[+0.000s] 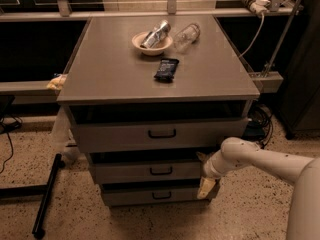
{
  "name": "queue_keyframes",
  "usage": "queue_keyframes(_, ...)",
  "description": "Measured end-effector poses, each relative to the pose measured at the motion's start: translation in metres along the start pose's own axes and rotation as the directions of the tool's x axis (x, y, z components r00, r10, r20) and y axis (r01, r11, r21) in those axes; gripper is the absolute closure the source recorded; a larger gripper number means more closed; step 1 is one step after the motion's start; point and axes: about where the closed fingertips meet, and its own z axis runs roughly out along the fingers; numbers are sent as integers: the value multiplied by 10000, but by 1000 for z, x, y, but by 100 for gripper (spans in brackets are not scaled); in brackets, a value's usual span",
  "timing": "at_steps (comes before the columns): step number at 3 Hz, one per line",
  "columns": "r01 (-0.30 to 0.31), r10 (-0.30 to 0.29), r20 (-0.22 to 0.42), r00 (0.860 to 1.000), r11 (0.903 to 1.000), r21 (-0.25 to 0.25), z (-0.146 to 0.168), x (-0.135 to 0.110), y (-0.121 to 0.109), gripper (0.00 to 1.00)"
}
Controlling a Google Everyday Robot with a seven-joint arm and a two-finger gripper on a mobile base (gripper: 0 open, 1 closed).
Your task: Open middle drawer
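The grey cabinet (115, 74) has three drawers stacked one above the other. The middle drawer (125, 173) has a grey front and a small black loop handle (161, 171). It stands between the taller top drawer (115, 136) and the narrow bottom drawer (130, 197). My gripper (205, 178) is at the right end of the middle drawer's front, reaching down to the bottom drawer's corner. My white arm (260, 161) comes in from the lower right. The gripper is well to the right of the handle.
On the cabinet top are a bowl (151, 43) with a can in it, a clear plastic bottle (187, 34) and a dark snack packet (166, 69). A black pole (46, 196) lies on the floor at left. Cables (257, 119) hang at right.
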Motion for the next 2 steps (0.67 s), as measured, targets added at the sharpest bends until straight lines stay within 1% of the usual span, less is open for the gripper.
queue_keyframes(1, -121, 116, -143, 9998, 9992, -368, 3, 2, 4, 0)
queue_keyframes(2, -363, 338, -349, 9988, 9965, -757, 2, 6, 12, 0)
